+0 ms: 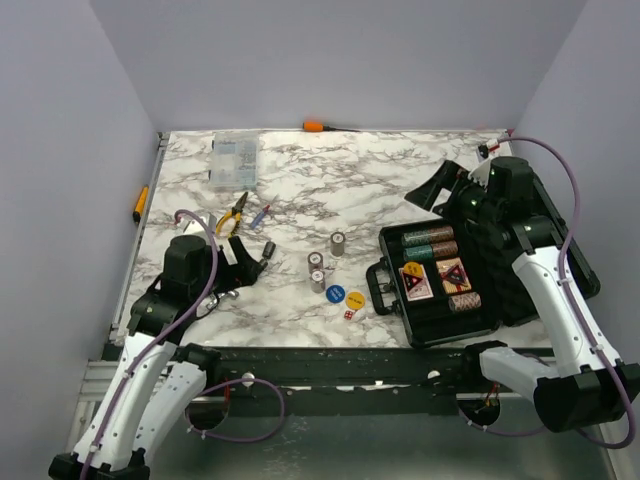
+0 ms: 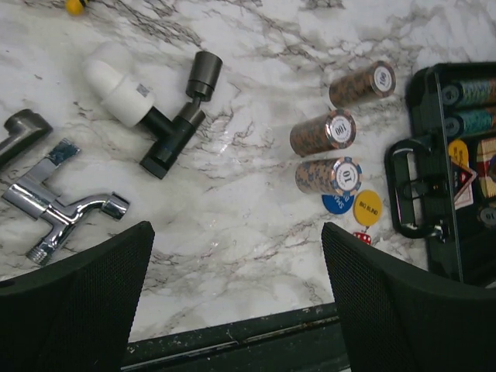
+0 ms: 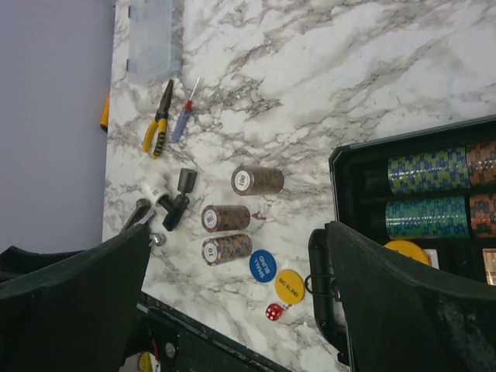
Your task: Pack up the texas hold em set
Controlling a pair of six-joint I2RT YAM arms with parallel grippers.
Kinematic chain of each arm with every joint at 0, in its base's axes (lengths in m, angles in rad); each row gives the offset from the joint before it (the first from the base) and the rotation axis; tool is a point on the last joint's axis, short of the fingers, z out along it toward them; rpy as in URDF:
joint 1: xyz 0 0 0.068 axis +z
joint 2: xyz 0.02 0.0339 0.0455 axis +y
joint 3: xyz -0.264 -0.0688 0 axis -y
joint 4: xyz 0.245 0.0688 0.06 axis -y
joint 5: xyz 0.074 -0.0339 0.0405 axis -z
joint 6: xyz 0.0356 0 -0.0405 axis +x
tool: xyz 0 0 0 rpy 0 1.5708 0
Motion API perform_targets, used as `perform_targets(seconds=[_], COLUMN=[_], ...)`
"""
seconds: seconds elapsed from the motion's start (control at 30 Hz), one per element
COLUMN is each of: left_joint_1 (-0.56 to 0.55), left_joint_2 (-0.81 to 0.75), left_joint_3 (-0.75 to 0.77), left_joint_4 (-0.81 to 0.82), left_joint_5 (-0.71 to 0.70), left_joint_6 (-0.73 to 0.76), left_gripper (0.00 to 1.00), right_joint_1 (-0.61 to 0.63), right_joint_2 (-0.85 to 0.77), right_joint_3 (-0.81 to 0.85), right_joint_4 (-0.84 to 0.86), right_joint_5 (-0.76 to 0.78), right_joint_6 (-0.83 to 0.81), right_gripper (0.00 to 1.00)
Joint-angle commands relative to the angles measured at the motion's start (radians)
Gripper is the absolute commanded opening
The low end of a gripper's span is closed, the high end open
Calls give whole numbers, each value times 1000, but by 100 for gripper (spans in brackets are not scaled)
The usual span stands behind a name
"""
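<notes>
Left hand (image 2: 236, 232): hanging spread, empty.
Right hand (image 3: 236, 232): hanging spread, empty.
Chip stacks (image 2: 324, 133): probably heavy, splitting easily; pinching the flat ends seems best.

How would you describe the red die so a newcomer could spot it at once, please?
Find the open black case on the right of the marble table. Left of its handle lie a blue disc and a yellow disc. The die sits by these, toward the near edge: the only tiny red cube.
</notes>
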Motion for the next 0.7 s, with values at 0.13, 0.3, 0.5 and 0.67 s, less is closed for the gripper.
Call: perform_targets(seconds=[0.13, 0.3, 0.5, 0.67], left_joint_1=[-175, -330, -459, -458], left_joint_2=[57, 91, 135, 170], left_joint_3=[-2, -4, -13, 2], left_joint_4=[21, 29, 46, 53], left_joint_5=[-18, -107, -162, -160], left_joint_6=[28, 9, -11, -2], left_gripper=[88, 88, 88, 87], right_joint_1=[19, 33, 122, 164], right_joint_2=[6, 24, 34, 11], right_joint_3=[-37, -16, 13, 16], right_joint_4=[-89, -174, -254, -277], right_joint_5=[-89, -38, 113, 185], right_joint_6=[18, -20, -66, -112], right_gripper=[100, 100, 100, 100])
